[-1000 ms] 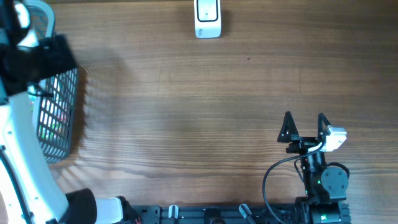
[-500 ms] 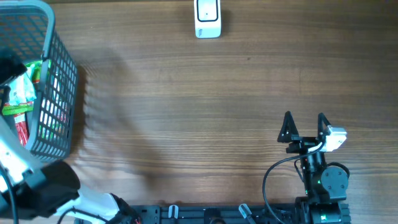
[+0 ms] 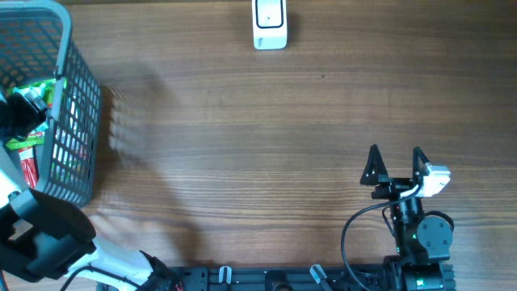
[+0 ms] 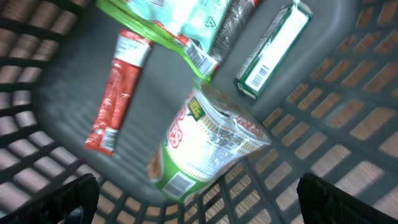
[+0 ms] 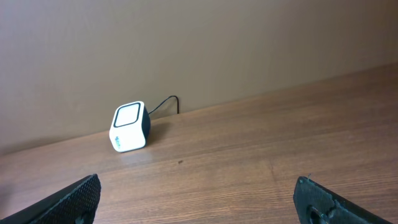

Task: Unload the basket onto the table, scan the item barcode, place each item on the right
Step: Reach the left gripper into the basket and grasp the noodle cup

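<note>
Left arm [image 3: 40, 242] has swung. A second ago it lay across the basket [image 3: 81, 121] and hid most of it. Now its wrist sits over the basket's left side, camera looking straight down inside. Left jaws spread wide, nothing between them, tips just showing at the bottom corners of the wrist view.

Items are all in the basket, none out on the desk [image 3: 266, 162]. A cup noodle [image 4: 208, 146] lies on its side, roughly centred above the gap between the jaws. A red stick sachet [image 4: 117, 90] lies to its left. A green-edged pouch [image 4: 168, 22] is at the top and a green box [image 4: 273, 48] at upper right, with a barcode showing on its end. The view is blurred, so the arm is probably mid-move.

Right arm [image 3: 416, 234] is unchanged over the last second, parked at the near right edge of the desk. Right jaws are released and empty, facing the scanner [image 3: 269, 24]. The scanner is at the far edge, same spot as before, well apart from the basket.

Meaning: this is the reach phase and the pick has not started. The cup noodle looks the likely target, since it is centred under the jaws. Next comes the descent and a close around the cup. The basket wall is near, so there is a risk of clipping it. Carrying to the scanner and scanning are all left to do.
</note>
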{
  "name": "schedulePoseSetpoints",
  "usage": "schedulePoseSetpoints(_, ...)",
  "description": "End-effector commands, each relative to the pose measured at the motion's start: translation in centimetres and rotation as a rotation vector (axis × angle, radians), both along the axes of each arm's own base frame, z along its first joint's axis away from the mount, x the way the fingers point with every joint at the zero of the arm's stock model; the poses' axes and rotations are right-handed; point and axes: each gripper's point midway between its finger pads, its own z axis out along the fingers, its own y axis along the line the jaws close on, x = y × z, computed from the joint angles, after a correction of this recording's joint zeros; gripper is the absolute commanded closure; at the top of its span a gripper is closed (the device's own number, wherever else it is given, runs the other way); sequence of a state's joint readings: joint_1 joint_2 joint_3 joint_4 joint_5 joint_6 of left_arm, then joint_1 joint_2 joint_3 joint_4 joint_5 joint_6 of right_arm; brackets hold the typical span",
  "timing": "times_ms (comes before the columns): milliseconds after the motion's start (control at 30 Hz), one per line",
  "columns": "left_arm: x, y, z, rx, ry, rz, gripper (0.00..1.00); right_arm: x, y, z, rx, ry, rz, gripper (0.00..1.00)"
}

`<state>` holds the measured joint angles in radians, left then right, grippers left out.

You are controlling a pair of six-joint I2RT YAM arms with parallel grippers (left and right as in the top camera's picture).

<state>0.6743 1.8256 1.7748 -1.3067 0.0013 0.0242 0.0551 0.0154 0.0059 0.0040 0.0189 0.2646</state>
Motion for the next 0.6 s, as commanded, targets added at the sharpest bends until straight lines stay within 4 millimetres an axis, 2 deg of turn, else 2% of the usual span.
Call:
schedulePoseSetpoints(0,0.2,-0.4,-1.6,-0.068,-0.035,-0.049,0.0,-0.1,-0.1,0.3,0.005,-0.014,-0.002,0.0)
schedulePoseSetpoints(167,0.7,0.3,-3.1,-0.042,-0.054,-0.088,0.0,-0.1,-0.1,0.3,0.005,-0.014,-0.002,0.0)
schedulePoseSetpoints(267,1.4,-0.1,-4.2,-0.053,-0.082,-0.171,0.0,-0.1,-0.1,0.3,0.005,-0.014,-0.002,0.0)
schedulePoseSetpoints(433,2.9,-2.5,-3.9,-0.167,-0.19,-0.237,0.0,-0.1,-0.1,0.3,0.005,-0.014,-0.002,0.0)
schedulePoseSetpoints(567,2.8,-1.9,-4.0,-0.126,-0.177,-0.286,0.0,-0.1,-0.1,0.3,0.006,-0.014,-0.002,0.0)
